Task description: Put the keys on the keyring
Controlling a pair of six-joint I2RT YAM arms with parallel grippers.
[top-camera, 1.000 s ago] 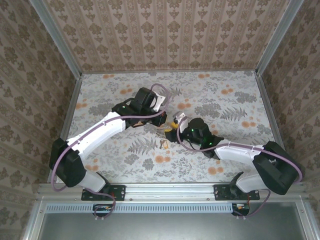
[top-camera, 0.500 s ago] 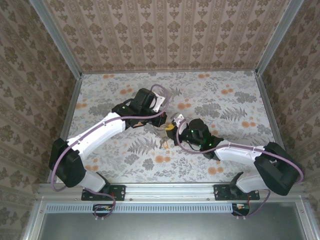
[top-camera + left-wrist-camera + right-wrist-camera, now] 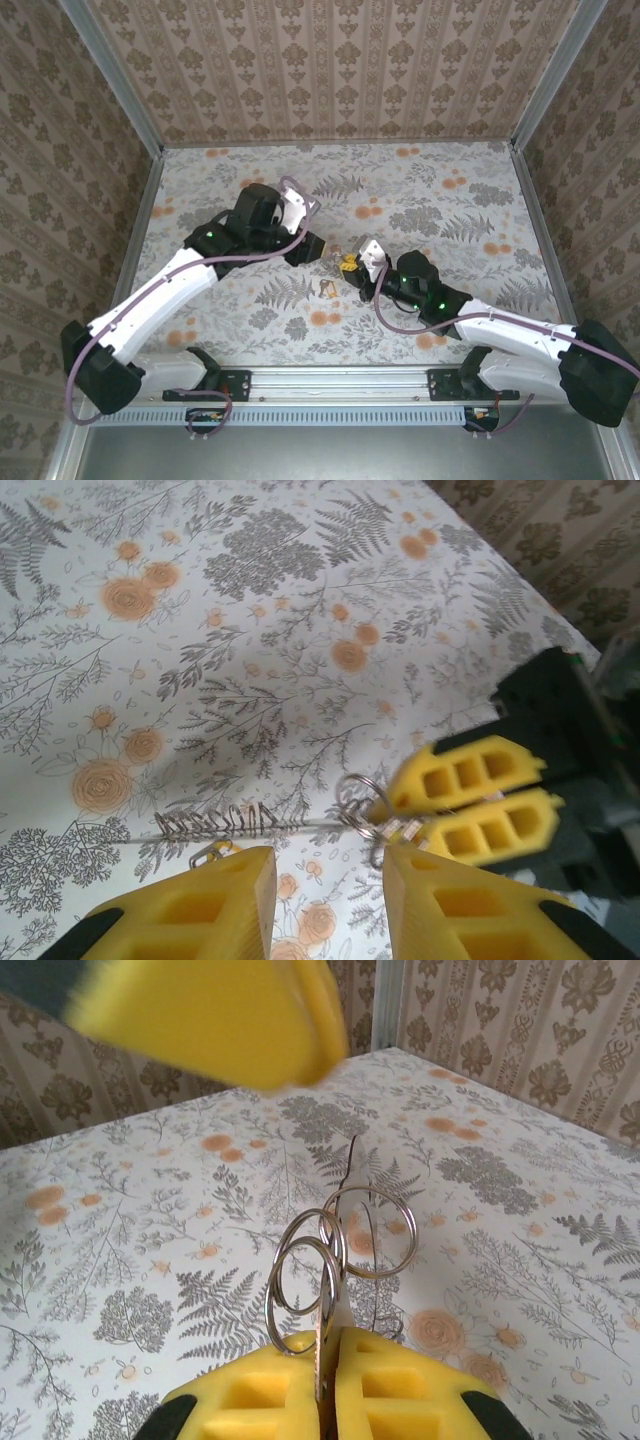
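You have the keyring (image 3: pixel 335 1250), silvery split rings, standing up out of the right pincer (image 3: pixel 325 1345), its pads pinched tight on them above the bench (image 3: pixel 150 1190). The keys (image 3: pixel 327 290) lie loose on the bench, just nearside of that pincer. Your left pincer (image 3: pixel 330 865): pads parted, nothing held, near the rings.

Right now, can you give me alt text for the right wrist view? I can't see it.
The right gripper, yellow pads shut, pinches a keyring of linked silvery wire rings standing up above the floral table. A blurred yellow pad hangs at top left.
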